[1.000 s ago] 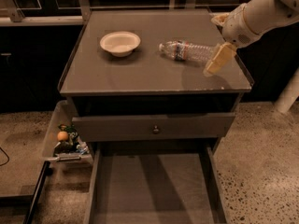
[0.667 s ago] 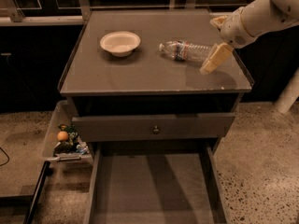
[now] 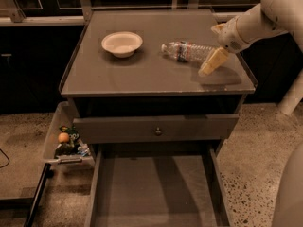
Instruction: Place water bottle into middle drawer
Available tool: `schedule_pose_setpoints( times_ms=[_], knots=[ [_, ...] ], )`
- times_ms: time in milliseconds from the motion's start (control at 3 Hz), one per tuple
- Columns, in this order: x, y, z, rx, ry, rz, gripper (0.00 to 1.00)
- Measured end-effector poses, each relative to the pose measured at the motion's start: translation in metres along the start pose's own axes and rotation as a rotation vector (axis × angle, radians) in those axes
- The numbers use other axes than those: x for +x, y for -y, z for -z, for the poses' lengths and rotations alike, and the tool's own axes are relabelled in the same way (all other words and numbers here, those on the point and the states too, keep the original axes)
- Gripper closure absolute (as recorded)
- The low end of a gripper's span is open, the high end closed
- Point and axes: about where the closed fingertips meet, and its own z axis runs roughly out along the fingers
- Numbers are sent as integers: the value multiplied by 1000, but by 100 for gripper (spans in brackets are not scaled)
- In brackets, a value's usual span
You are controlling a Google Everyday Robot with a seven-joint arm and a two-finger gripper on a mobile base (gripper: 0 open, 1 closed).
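Note:
The water bottle (image 3: pixel 189 51) lies on its side on the grey cabinet top (image 3: pixel 142 74), white cap pointing left, right of middle. My gripper (image 3: pixel 215 46) comes in from the right and is open at the bottle's base end. One cream finger (image 3: pixel 211 62) is in front of the bottle and the other (image 3: pixel 218 29) is behind it. I cannot tell whether they touch it. The middle drawer (image 3: pixel 156 188) is pulled out below, and its wide grey floor is bare.
A cream shallow bowl (image 3: pixel 122 43) sits on the cabinet top at the left. A grey drawer front with a small round knob (image 3: pixel 157 131) is just above the open drawer. A clear bin of toys (image 3: pixel 66 143) stands on the floor at the left.
My gripper has moved a little left and lower, closer along the bottle's base end. The bottle and the bowl have not moved.

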Motion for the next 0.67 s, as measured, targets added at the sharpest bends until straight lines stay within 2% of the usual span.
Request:
schedule_pose_setpoints(
  times_ms=[333, 667],
  knots=[
    [7, 4, -16, -19, 1, -32, 0],
    [11, 4, -29, -66, 22, -69, 0]
  ],
)
